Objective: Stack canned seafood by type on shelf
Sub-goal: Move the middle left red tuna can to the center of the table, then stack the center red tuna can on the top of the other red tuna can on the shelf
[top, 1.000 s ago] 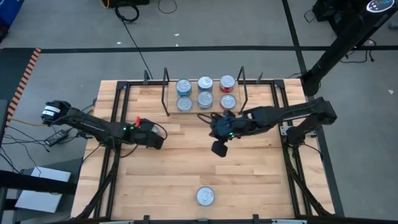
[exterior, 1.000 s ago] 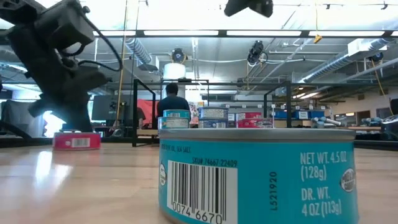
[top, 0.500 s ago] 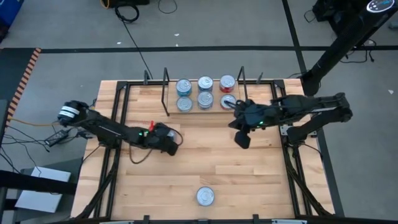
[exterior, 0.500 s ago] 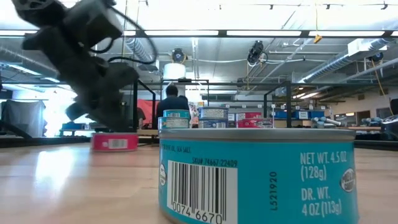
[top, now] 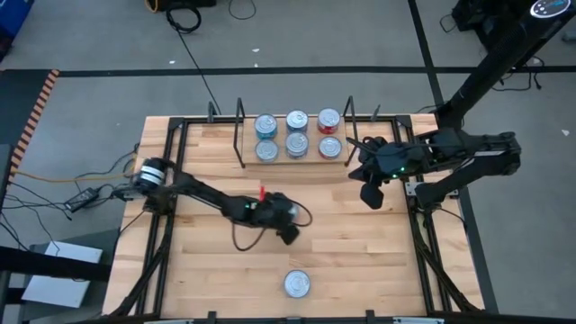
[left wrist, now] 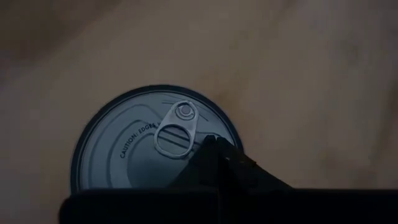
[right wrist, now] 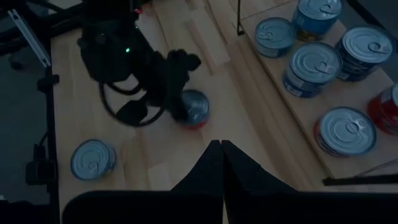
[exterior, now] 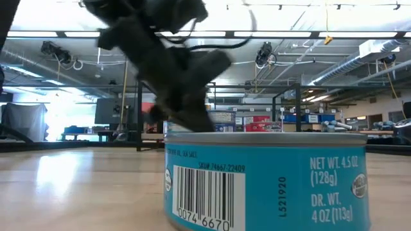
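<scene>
Red-labelled tin (mid-table) sits under left pincer.

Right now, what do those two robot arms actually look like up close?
Both are dark, slim, jointed arms. The left arm has a pale round joint at its base, a small red part and a looping black cable near its wrist. The right arm shows a tiny green light. Each ends in dark fingers.

Industrial lab: exposed ceiling ducts, workbenches.
</scene>
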Controlling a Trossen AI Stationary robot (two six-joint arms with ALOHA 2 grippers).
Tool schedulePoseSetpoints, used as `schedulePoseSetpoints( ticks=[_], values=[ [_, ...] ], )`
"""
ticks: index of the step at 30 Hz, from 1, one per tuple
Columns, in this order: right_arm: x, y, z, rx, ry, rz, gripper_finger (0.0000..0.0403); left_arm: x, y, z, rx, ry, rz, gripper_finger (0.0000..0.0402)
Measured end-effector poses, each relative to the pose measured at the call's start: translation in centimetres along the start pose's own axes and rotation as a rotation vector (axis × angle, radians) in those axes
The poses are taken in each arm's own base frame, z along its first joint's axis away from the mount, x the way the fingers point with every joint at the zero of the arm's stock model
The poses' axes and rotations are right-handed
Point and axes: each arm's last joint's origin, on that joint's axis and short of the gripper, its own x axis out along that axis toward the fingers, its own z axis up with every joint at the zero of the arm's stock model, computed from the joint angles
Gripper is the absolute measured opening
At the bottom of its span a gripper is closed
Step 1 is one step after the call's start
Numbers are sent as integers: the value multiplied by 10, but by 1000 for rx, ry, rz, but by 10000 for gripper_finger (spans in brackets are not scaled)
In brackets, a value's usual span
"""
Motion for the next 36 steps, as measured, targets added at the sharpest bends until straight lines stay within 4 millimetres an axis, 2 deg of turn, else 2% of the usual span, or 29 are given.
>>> schedulePoseSetpoints(
  ticks=[4, 8, 14, 17, 19, 24, 27, 31, 36],
  values=[
    [-5, -3, -4, -6, 16, 0, 2, 18, -27, 13, 46, 5, -119, 0],
    [-8, -4, -5, -38, 13, 8, 2, 15, -44, 33, 159, -7, -196, 0],
    [-6, -3, -3, -111, 6, 14, 2, -4, -35, 72, 187, -77, -295, 0],
    [0, 2, 1, -129, -15, 28, 2, -7, -31, 81, 180, -149, -414, 0],
    [7, 7, 0, -136, -32, 47, 2, -4, -26, 79, 173, -191, -506, 0],
    [42, 28, -25, -85, -14, 109, 2, 7, 3, 57, 132, -293, -618, 0],
    [69, 45, -50, -39, -25, 164, 2, 9, 24, 42, 112, -327, -678, 0],
    [109, 67, -87, 7, -56, 238, 2, 14, 49, 23, 128, -296, -661, 0],
    [160, 84, -128, -7, -9, 181, 1, 16, 63, 16, 173, -278, -651, 0]
  ],
)
